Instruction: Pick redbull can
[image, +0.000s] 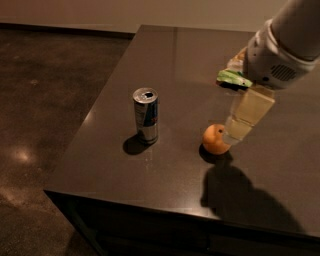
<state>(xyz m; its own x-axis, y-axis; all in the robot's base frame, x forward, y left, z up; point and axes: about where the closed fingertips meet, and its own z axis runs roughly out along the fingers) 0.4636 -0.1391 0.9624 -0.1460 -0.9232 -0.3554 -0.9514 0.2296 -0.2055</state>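
On the left lies a dark, polished floor (45, 100) with a few dull glints of light. A pale wall (150, 10) runs along the far side. The rest of the scene is a dark table (165, 60) with a glossy top, its near edge running across the bottom and its left corner pointing toward the floor.

The can (146, 116) stands upright on the left half of the table, nearer the near edge than the far one. Its silver top shows the drink opening, and its side is blue and silver with a red mark. A small shadow lies on the table at its near left. Nothing touches it.

To the right of the can, clearly apart from it, sits an orange (215, 140).

The gripper (235, 132) is a pale, translucent yellowish piece that slants down from the upper right. Its tip is well above the table, just beside the right side of the orange and overlapping it in the view. I cannot tell whether it touches the orange or whether it is open or closed. It is well apart from the can.

Above the gripper is the white arm (272, 57), which enters from the top right corner. A green bag (232, 77) lies on the far side, partly hidden behind it. A broad shadow (240, 195) of the arm falls on the near right of the table.
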